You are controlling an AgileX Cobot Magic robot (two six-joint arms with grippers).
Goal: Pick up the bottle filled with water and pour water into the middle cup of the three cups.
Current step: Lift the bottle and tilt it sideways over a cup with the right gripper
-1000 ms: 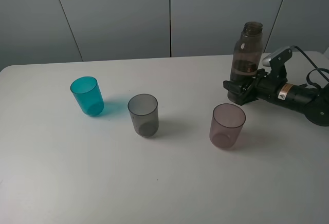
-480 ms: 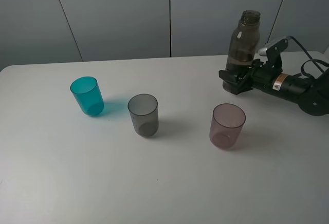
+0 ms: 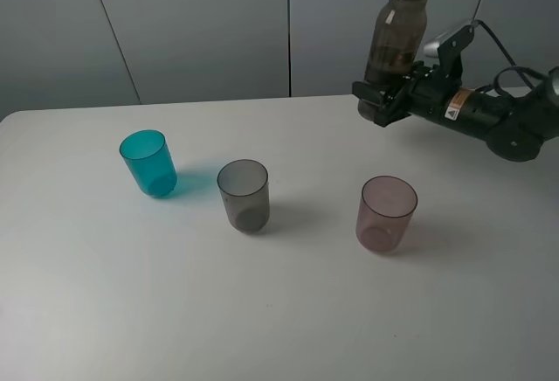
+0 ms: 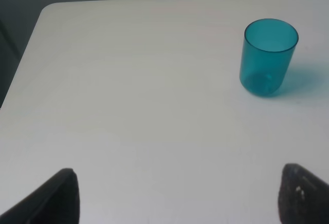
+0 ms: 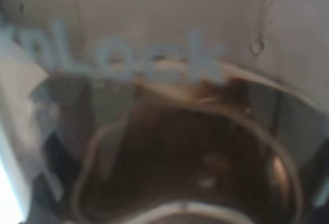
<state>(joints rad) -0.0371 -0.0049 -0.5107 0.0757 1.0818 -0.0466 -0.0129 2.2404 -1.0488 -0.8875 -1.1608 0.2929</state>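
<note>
My right gripper (image 3: pixel 382 101) is shut on the lower body of the smoky-brown bottle (image 3: pixel 395 33), holding it in the air at the back right, a little tilted. The bottle (image 5: pixel 169 131) fills the right wrist view, blurred and very close. On the white table (image 3: pixel 279 311) stand the three cups in a row: a teal cup (image 3: pixel 148 162) on the left, the smoky-grey middle cup (image 3: pixel 243 194), and a pinkish-mauve cup (image 3: pixel 385 214) on the right. The left wrist view shows the teal cup (image 4: pixel 268 57) ahead of my left gripper (image 4: pixel 177 193), whose fingertips (image 4: pixel 61 196) stand far apart with nothing between them.
A grey panelled wall (image 3: pixel 201 23) runs behind the table's far edge. The right arm's cable (image 3: pixel 511 75) loops at the far right. The table's left corner (image 4: pixel 43 11) shows in the left wrist view.
My right gripper has lifted the bottle off the table and carried it up and slightly left. The cups have not moved.
</note>
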